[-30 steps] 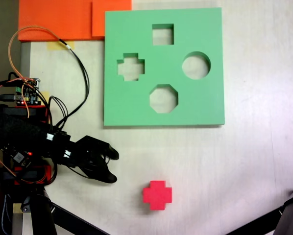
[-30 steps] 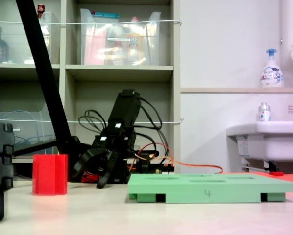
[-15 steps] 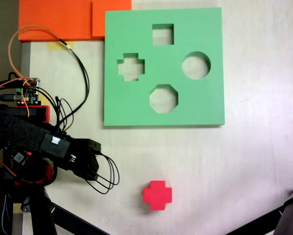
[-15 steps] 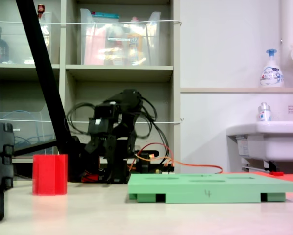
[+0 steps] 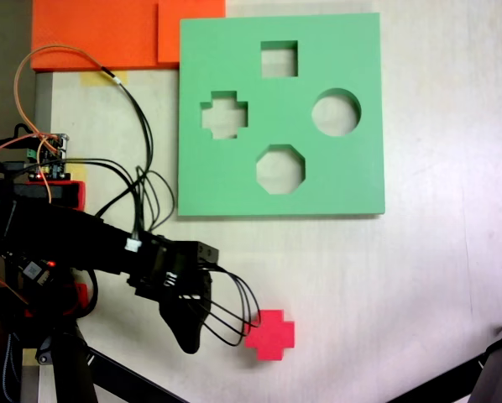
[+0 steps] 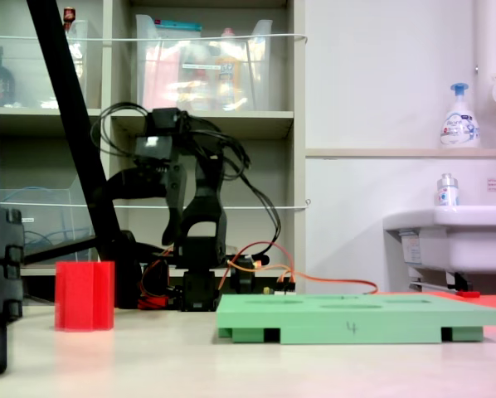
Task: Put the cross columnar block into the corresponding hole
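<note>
Fingers raised above the surface, spread apart, just left of the cross columnar block in the top-down fixed view. Best centred over the block, spread, lowered squarely, clamped on opposite arms, then carried to the corresponding hole.

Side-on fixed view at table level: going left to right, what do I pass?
Red cross columnar block → the arm's base behind the table → green foam board → white sink at the far right.
</note>
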Robot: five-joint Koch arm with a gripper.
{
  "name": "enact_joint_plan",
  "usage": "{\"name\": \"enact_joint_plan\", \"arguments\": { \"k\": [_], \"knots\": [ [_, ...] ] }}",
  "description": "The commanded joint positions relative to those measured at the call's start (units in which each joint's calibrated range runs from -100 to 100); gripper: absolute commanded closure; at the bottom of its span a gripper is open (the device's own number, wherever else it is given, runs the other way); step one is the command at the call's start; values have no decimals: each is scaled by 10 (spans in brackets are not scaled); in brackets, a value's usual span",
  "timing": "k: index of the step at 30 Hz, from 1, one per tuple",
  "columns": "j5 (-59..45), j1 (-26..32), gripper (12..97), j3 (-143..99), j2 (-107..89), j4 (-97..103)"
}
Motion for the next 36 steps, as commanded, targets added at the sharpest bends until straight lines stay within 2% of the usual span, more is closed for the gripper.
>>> {"name": "enact_joint_plan", "arguments": {
  "k": [1, 10, 17, 36],
  "knots": [
    [-7, 0, 191, 67, 76, -7],
    [-26, -2, 191, 199, 326, -7],
    [-32, -15, 192, 272, 448, -6],
    [-44, -28, 193, 317, 587, 0]
  ]
}}
